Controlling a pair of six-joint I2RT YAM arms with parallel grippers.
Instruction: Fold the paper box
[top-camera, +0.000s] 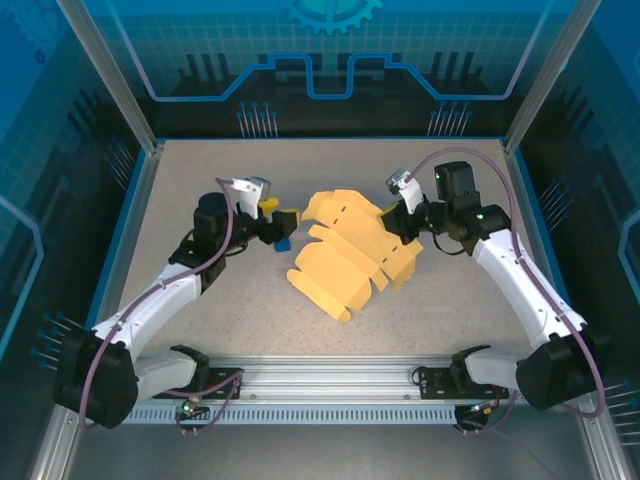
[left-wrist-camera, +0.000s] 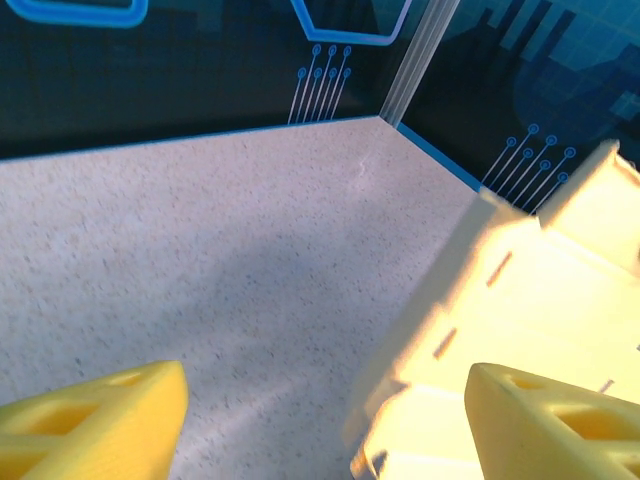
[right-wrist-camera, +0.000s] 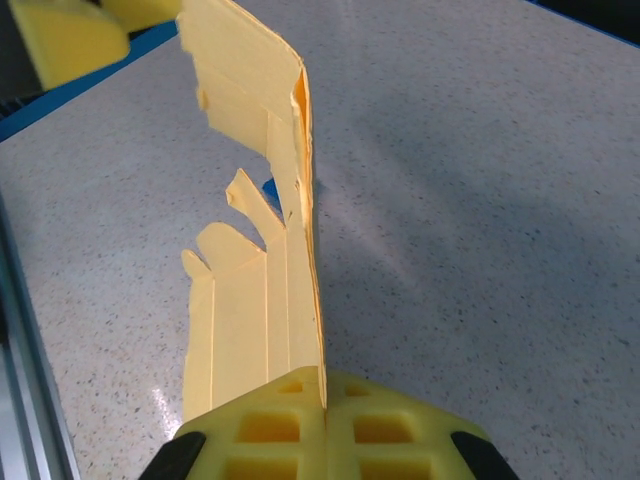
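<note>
From above, the paper box, a thin flapped cut-out, hangs spread in the air above the middle of the counter; it looks light, floppy and easily creased. The left wrist view shows the left pincer released and gaping wide, just left of the sheet's slotted edge. In the right wrist view the right pincer is clenched on one edge of the card, which stands upright from it; a hold beside a crease line would likely buckle it least.

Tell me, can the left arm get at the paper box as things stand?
Probably yes: the left end effector is open just beside the paper box, nothing between them; the right end effector, shut on its far side, leaves the way free.
</note>
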